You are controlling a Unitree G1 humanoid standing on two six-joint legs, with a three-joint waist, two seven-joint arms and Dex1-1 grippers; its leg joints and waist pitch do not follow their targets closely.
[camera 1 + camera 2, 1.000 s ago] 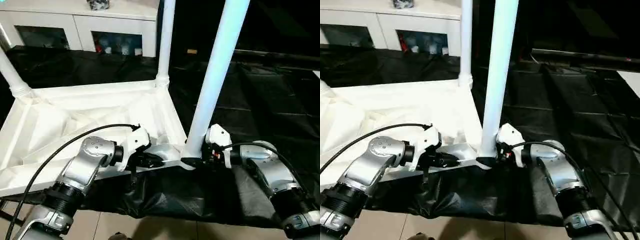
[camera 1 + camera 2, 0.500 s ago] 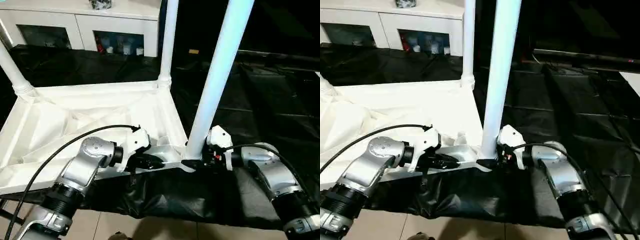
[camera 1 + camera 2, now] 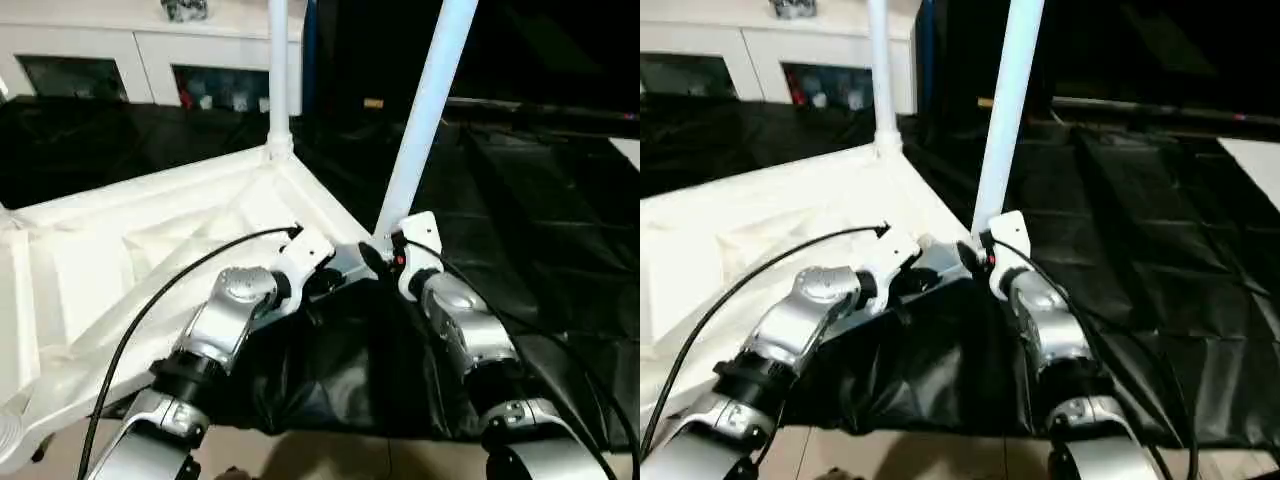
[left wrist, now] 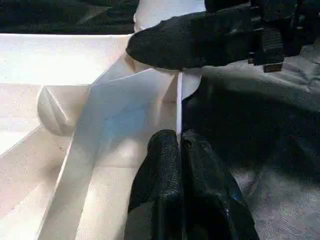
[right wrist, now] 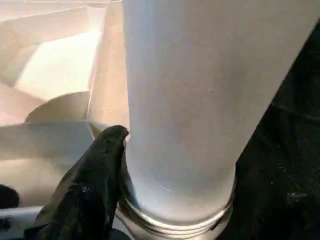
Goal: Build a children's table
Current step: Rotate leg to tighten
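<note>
- Head views: tabletop [image 3: 150,250] has swung since a second ago, near corner now pointing away; both arms turned with it. Near leg [image 3: 425,110] upright in that corner's socket, far leg [image 3: 278,70] behind it.
- Left wrist: left gripper [image 4: 179,145] clenched on the tabletop's thin rim beside the near leg.
- Right wrist: right gripper [image 3: 383,262] grasping the near leg's base, finger [image 5: 90,185] against it. Probably seating or repositioning.

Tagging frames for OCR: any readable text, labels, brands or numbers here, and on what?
None readable.
Table top and legs: plain white, no markings.
Items behind the cabinet's glass doors: too small and blurred to read.
Silver forearms and black floor sheet: no lettering visible.
</note>
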